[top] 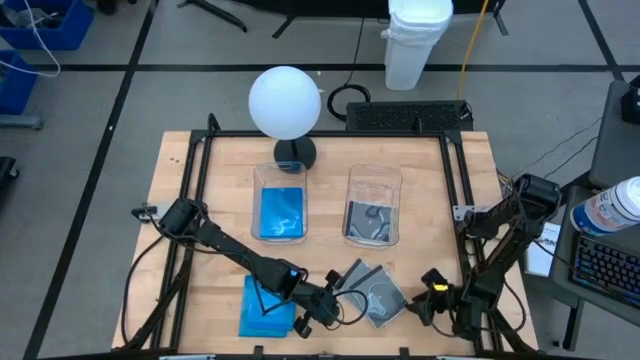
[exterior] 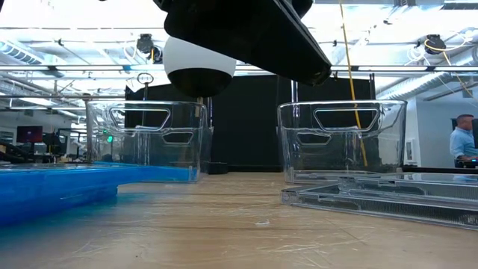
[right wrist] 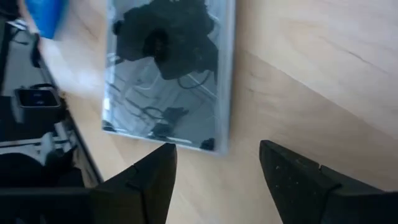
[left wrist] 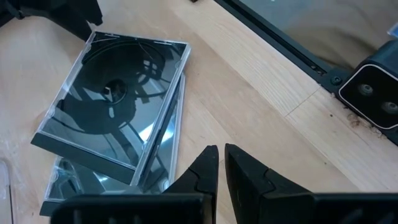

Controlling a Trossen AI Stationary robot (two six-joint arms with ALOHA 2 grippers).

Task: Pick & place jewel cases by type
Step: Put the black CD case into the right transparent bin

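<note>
Two clear jewel cases with black spines (top: 370, 290) lie overlapped on the wood near the table's front edge, seen close in the left wrist view (left wrist: 115, 102). To their left lies a stack of blue jewel cases (top: 268, 305). My left gripper (left wrist: 221, 163) is shut and stands just beside the clear cases, between them and the blue stack (top: 325, 308). My right gripper (right wrist: 214, 168) is open at the front right (top: 425, 300). It points at a clear case (right wrist: 168, 68), whose near edge is just short of the fingertips. Nothing is between its fingers.
Two clear tubs stand mid-table: the left one (top: 280, 205) holds blue cases, the right one (top: 373, 210) clear ones. A white globe lamp (top: 285, 100) stands behind them. Black frame rails (top: 455, 170) run along the table's sides. A person (exterior: 463, 142) is in the room beyond.
</note>
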